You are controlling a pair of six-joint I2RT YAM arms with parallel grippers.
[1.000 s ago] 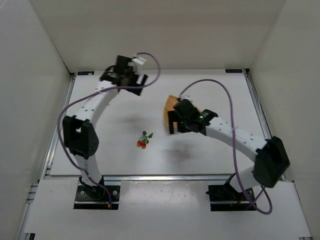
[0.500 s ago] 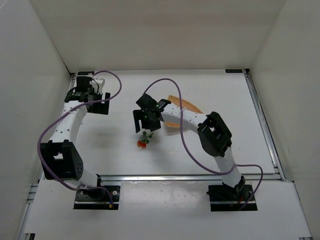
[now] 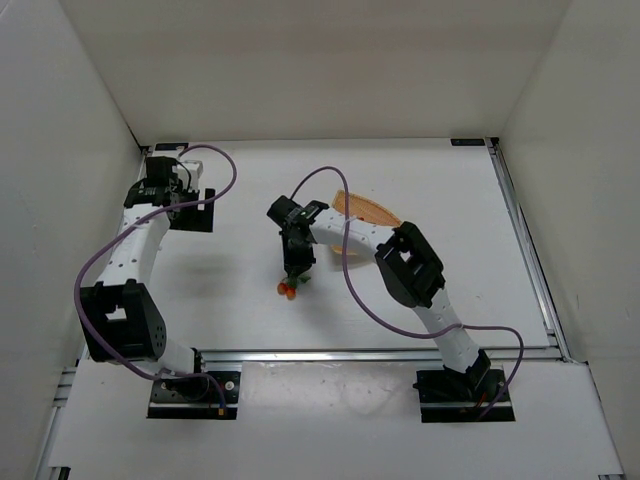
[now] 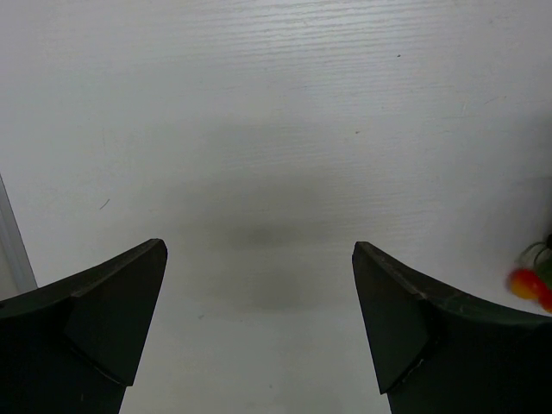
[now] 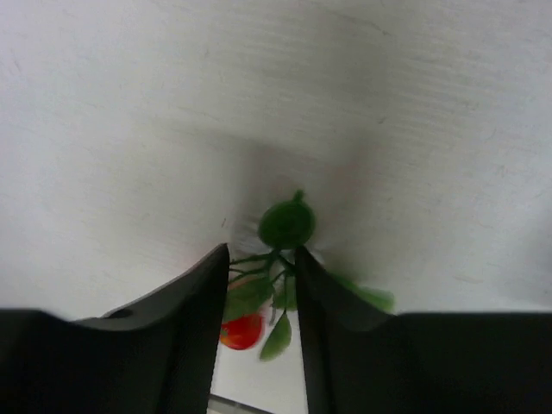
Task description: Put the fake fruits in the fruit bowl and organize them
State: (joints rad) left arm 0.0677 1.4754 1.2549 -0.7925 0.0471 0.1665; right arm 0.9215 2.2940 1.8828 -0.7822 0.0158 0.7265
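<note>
We judge little done: the berries lie on the table at the bowl's eight o'clock, the right gripper narrowed about their stem, whether gripping we cannot tell, and the left gripper gapes empty at nine o'clock.

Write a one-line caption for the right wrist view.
Right gripper straddles the leafy fake fruits lying on the white table.

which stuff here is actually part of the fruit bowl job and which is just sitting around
Part of the job:
fake berry sprig, straddled by the right gripper
fruit bowl, only partly visible

Just there:
white table
metal frame rail
left gripper, open over bare table, holding nothing
</note>
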